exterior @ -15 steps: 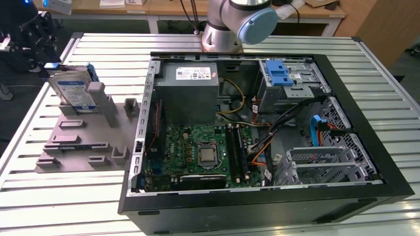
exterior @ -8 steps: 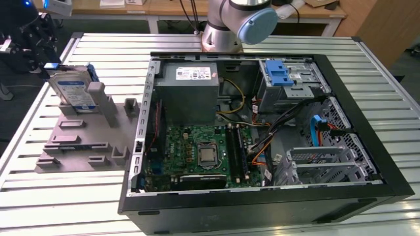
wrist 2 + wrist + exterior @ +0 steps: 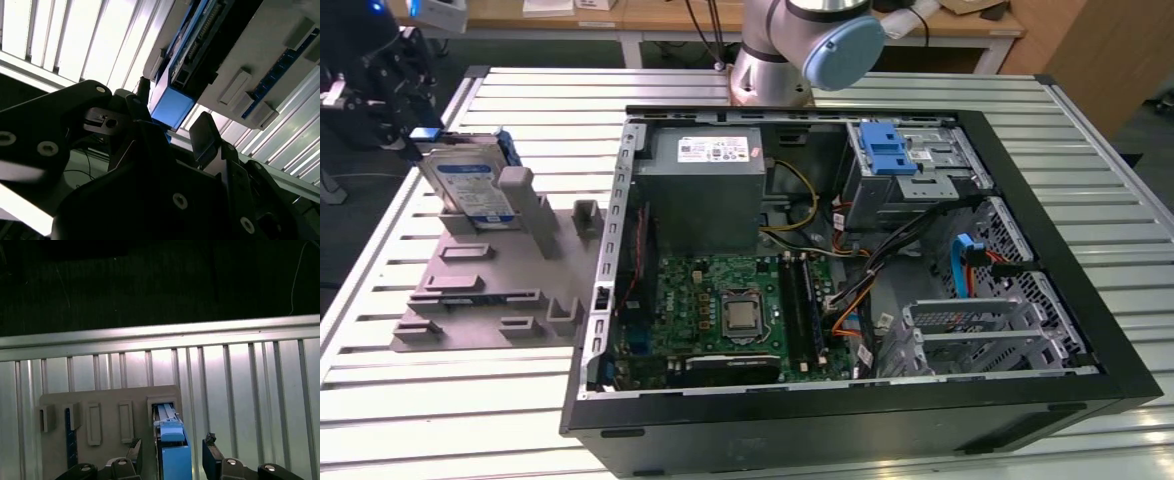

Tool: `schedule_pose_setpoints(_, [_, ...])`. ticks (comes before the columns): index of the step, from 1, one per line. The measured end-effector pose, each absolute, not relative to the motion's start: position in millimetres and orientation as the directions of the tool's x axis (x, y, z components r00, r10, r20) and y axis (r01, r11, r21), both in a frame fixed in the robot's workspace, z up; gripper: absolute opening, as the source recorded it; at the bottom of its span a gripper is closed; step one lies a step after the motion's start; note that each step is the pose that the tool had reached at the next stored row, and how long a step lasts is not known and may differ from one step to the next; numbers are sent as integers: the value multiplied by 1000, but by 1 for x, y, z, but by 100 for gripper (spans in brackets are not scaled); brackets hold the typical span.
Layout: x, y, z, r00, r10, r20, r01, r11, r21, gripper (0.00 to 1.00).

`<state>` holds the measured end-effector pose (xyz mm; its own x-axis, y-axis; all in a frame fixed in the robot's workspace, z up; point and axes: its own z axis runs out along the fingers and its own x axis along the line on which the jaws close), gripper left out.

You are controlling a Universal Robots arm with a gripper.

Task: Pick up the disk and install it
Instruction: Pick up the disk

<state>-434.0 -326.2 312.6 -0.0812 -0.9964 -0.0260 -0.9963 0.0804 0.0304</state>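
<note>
Firstly, gripper (image 3: pixel 172 454): we find it at the far edge of the exterior view's left, black, poised over the disk, with its jaws spread apart and clasping nothing.
fingers (image 3: pixel 211 460): in the first wrist view we see one on each side of the disk's blue end. A gap shows between each finger and the bracket, so we read them as straddling it without contact.
disk (image 3: pixel 460 185): we see it standing on edge in a slot of the holder, its white-and-blue label turned toward the exterior view and its blue bracket framing it. It sits outside the computer case, to the exterior view's left of it.
holder (image 3: pixel 480 295): a grey plate with raised blocks and slots, lying flat on the table just beside the case.
table (image 3: pixel 454 400): slatted aluminium, bearing both holder and case.
computer case (image 3: pixel 854 430): black, lying on its side with the panel off, so we look straight into it.
power supply (image 3: pixel 707 180): a grey box with a white sticker, at the far side of the case.
motherboard (image 3: pixel 720 310): green, nearer to us than the power supply.
blue latch (image 3: pixel 887 150): it sits on a grey metal cage, to the exterior view's right of the power supply.
arm (image 3: pixel 787 45): we see its base rising behind the case.
</note>
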Motion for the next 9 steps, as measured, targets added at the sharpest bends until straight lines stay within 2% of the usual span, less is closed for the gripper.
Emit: schedule_pose_setpoints(9, [-434,-322,305,-67,-997,-26,-997,67,31,59])
